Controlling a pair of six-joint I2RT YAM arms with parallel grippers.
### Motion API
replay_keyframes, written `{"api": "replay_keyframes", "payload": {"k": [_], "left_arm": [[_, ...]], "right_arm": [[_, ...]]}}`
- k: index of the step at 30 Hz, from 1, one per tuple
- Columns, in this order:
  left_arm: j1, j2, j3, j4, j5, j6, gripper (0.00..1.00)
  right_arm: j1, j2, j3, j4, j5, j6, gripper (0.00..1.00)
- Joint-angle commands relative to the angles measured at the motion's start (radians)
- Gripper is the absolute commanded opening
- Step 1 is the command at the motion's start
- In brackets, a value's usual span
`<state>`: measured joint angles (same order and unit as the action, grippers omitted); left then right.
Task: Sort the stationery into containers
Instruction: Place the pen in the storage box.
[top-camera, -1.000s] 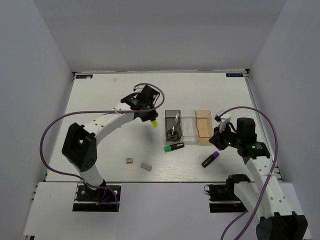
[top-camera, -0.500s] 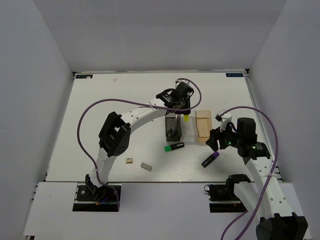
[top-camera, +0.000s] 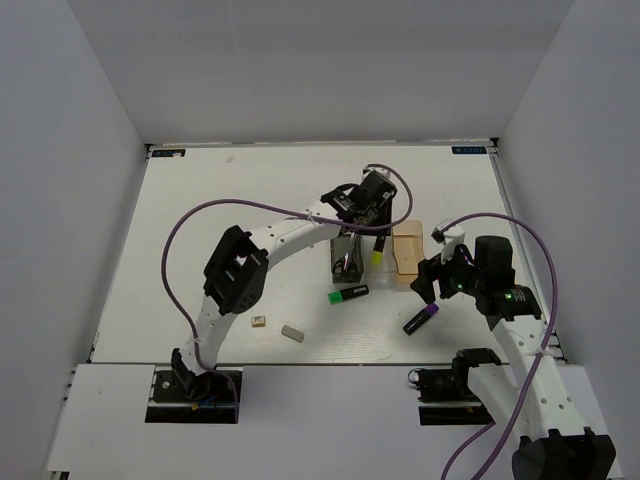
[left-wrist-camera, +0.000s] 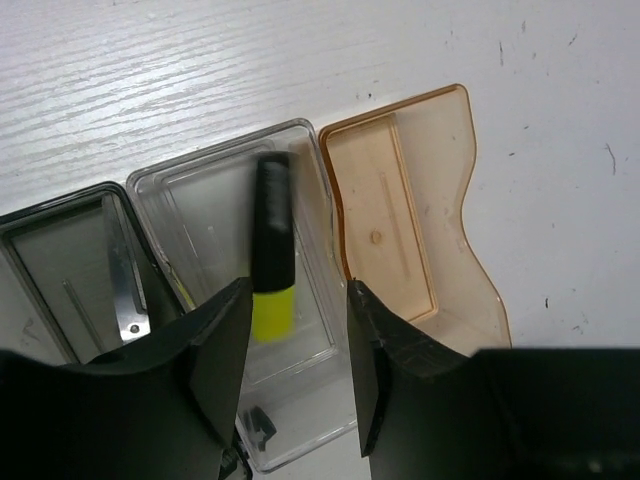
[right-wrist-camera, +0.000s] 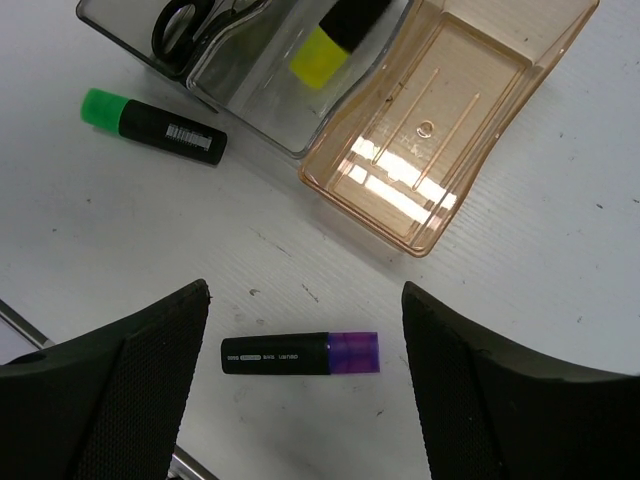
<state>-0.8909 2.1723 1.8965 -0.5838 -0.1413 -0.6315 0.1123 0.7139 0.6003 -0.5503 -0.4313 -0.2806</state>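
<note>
Beige eraser (top-camera: 258, 321) and grey eraser (top-camera: 291, 332) lie unsorted at lower left. The purple highlighter (right-wrist-camera: 300, 353) lies under the right gripper (right-wrist-camera: 304, 288), fingers wide apart; the green highlighter (right-wrist-camera: 155, 122) lies nearby. Scissors (right-wrist-camera: 185, 20) fill the dark grey bin (left-wrist-camera: 60, 250). The yellow highlighter (left-wrist-camera: 272, 250) sits in the clear bin (left-wrist-camera: 200, 230) below the left gripper (left-wrist-camera: 297, 290), fingers parted. The tan-orange bin (left-wrist-camera: 400, 200) is empty. I judge it a third done. White table (top-camera: 220, 200), pale walls (top-camera: 320, 70).

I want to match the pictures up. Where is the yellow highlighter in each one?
Top external: yellow highlighter just right of centre, at the clear bin.
Left wrist: highlighter left of centre, yellow end down.
Right wrist: highlighter at the top edge.
Shared landmark: tan-orange bin beside the clear one.
</note>
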Motion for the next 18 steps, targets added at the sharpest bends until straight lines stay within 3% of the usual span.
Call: {"api": "replay_keyframes", "payload": {"k": [1, 5, 7, 8, 9, 10, 11, 12, 13, 14, 15, 16, 17, 18], "left_arm": [[-0.01, -0.052, 0.049, -0.004, -0.014, 0.015, 0.53], [-0.008, -0.065, 0.059, -0.033, -0.018, 0.024, 0.51], [-0.008, -0.083, 0.058, -0.039, -0.018, 0.033, 0.3], [-0.009, -0.106, 0.035, -0.047, -0.017, 0.038, 0.03], [-0.013, -0.136, 0.026, -0.05, -0.015, 0.074, 0.0], [-0.017, -0.181, 0.013, -0.057, -0.011, 0.099, 0.0], [-0.026, -0.209, -0.049, -0.062, 0.02, 0.128, 0.0], [-0.04, -0.271, -0.083, -0.077, 0.029, 0.221, 0.01], [-0.051, -0.349, -0.12, -0.08, 0.038, 0.248, 0.08], [-0.066, -0.392, -0.211, -0.083, 0.061, 0.269, 0.19], [-0.078, -0.517, -0.32, -0.094, 0.068, 0.301, 0.45], [-0.088, -0.56, -0.427, -0.1, 0.069, 0.318, 0.55], [-0.094, -0.601, -0.479, -0.106, 0.066, 0.328, 0.6], [-0.103, -0.639, -0.576, -0.122, 0.062, 0.329, 0.65]], "right_arm": [[0.0, -0.001, 0.024, 0.026, 0.002, -0.006, 0.8], [0.0, 0.004, 0.023, 0.018, -0.026, -0.023, 0.78], [-0.003, 0.001, 0.018, 0.015, -0.04, -0.054, 0.74], [-0.005, -0.001, 0.016, 0.01, -0.093, -0.074, 0.57], [-0.003, -0.001, 0.009, 0.004, -0.131, -0.103, 0.52], [-0.003, 0.004, 0.007, -0.013, -0.176, -0.279, 0.49], [-0.003, 0.004, 0.01, -0.128, -0.333, -0.389, 0.42], [-0.003, 0.005, 0.01, -0.187, -0.378, -0.639, 0.32], [-0.002, 0.006, 0.006, -0.339, -0.411, -0.969, 0.32], [-0.005, 0.018, -0.003, -0.493, -0.42, -1.135, 0.33], [-0.002, 0.03, -0.007, -0.541, -0.4, -1.366, 0.39], [0.0, 0.06, -0.013, -0.613, -0.382, -1.452, 0.42], [-0.003, 0.103, -0.02, -0.652, -0.341, -1.641, 0.45], [-0.003, 0.139, -0.02, -0.669, -0.301, -1.686, 0.53]]}}
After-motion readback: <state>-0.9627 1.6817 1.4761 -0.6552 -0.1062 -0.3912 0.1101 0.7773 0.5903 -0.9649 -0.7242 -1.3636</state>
